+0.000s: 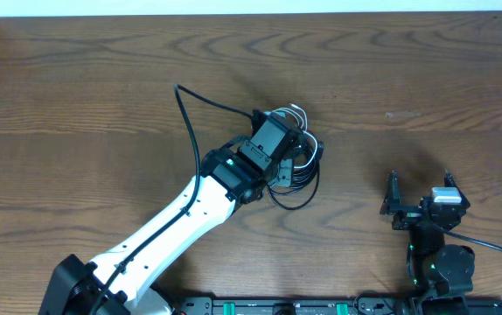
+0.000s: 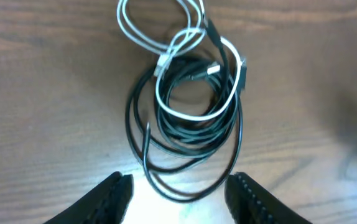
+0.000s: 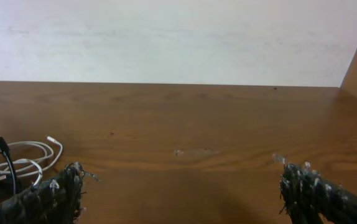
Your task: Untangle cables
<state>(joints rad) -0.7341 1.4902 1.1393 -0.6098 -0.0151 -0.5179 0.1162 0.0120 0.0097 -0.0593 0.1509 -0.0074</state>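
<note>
The cables lie in one tangled pile at mid-table. A white cable (image 2: pixel 160 37) loops over the far side of it and crosses a coil of black cables (image 2: pixel 185 140). In the overhead view the white cable (image 1: pixel 296 111) shows above the left wrist and the black cables (image 1: pixel 299 188) below it. My left gripper (image 2: pixel 181 199) hovers over the pile (image 1: pixel 288 153) with its jaws apart. The nearest black loop lies between the fingers (image 2: pixel 113 196), unclasped. My right gripper (image 3: pixel 185 196) stands open and empty to the right (image 1: pixel 419 185). The cables (image 3: pixel 17 155) are far to its left.
The left arm (image 1: pixel 181 219) reaches in from the bottom left, and a black wire (image 1: pixel 181 105) of its own loops out to the upper left. The wooden table (image 1: pixel 426 79) ends at a pale wall (image 3: pixel 178 37) at the back.
</note>
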